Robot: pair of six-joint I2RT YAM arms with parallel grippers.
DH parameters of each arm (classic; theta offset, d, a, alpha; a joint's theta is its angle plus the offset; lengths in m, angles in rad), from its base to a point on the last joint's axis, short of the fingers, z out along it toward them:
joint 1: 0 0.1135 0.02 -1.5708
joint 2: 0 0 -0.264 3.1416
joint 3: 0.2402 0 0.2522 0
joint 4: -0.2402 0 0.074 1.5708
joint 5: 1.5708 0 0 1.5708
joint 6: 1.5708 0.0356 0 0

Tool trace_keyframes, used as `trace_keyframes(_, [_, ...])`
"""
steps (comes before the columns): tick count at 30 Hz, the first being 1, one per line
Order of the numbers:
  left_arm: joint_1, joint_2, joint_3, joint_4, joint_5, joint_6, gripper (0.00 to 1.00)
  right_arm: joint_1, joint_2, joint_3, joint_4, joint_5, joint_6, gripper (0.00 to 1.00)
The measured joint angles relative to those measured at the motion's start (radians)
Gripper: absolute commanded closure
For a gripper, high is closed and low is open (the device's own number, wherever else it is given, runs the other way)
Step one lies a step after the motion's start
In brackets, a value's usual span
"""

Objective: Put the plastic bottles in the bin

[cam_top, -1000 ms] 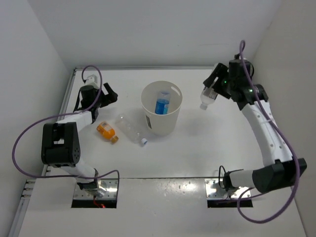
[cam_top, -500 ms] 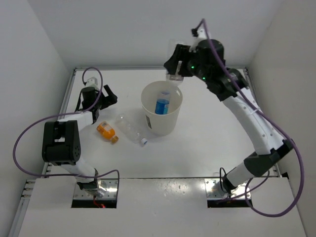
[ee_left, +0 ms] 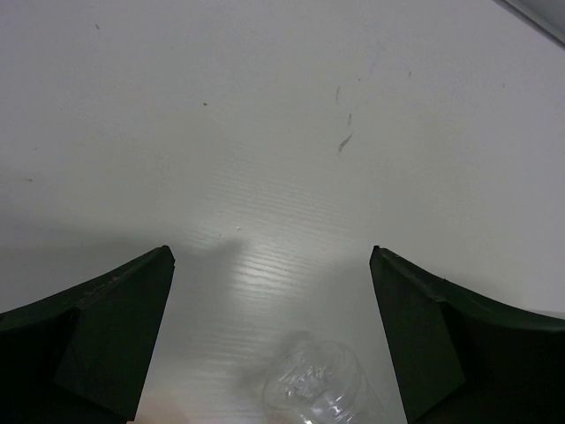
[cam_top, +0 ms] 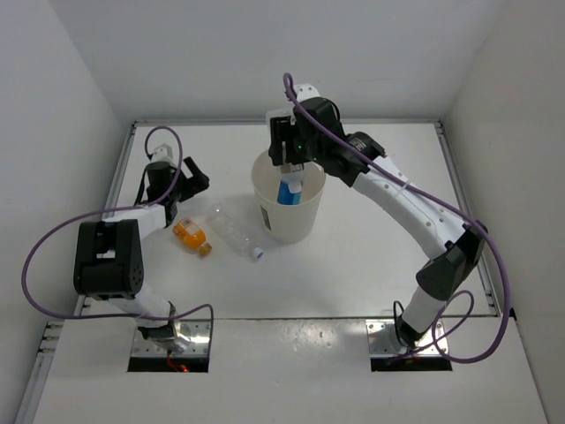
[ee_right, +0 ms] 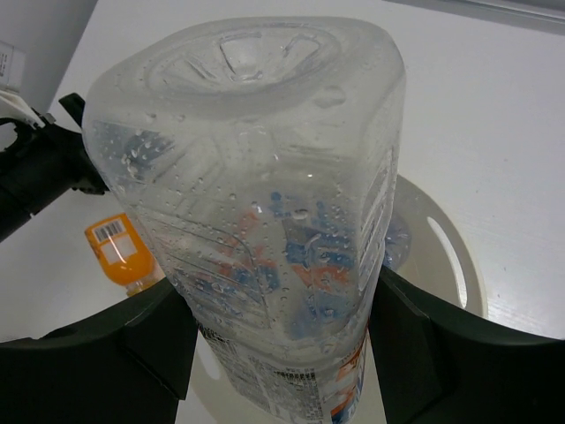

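Lying between white walls [cam_top: 265,53], white table [cam_top: 371,256]; right gripper [ee_right: 281,340] clamped on clear bottle [ee_right: 265,168], left gripper [ee_left: 272,340] spread.

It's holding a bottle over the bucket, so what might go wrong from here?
The clear bottle in the right gripper looks a little off-centre over the bin, so on release it may clip the rim and fall outside. It might also land on the blue bottle standing upright inside and end up wedged or sticking out.
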Motion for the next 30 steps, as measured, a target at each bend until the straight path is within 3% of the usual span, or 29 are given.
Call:
trace_keyframes(1, [0.000,-0.001,-0.005,-0.001,-0.002,0.000,0.00,0.003,0.000,0.000,-0.005,0.007,-0.001,0.41])
trace_keyframes(4, [0.000,-0.004,-0.017,0.000,-0.010,-0.001,0.00,0.010,0.000,0.000,-0.021,0.036,-0.005,0.12])
trace_keyframes(6, [0.000,-0.014,-0.031,-0.001,-0.024,-0.014,0.00,0.009,-0.001,0.002,-0.033,0.056,-0.005,0.02])
trace_keyframes(16, [-0.004,-0.072,-0.042,-0.034,-0.079,-0.115,0.00,-0.008,-0.102,0.011,-0.060,0.114,-0.026,0.00])
trace_keyframes(20, [-0.045,-0.101,-0.042,-0.041,-0.071,-0.146,0.00,-0.008,-0.227,-0.127,-0.027,0.120,-0.006,0.00])
trace_keyframes(26, [-0.222,-0.121,-0.042,-0.089,-0.058,-0.208,0.00,-0.008,-0.401,-0.341,-0.008,0.113,0.053,0.00])
trace_keyframes(30, [-0.258,-0.121,-0.063,-0.129,-0.070,-0.273,0.01,-0.008,-0.476,-0.414,-0.024,0.107,0.079,0.00])
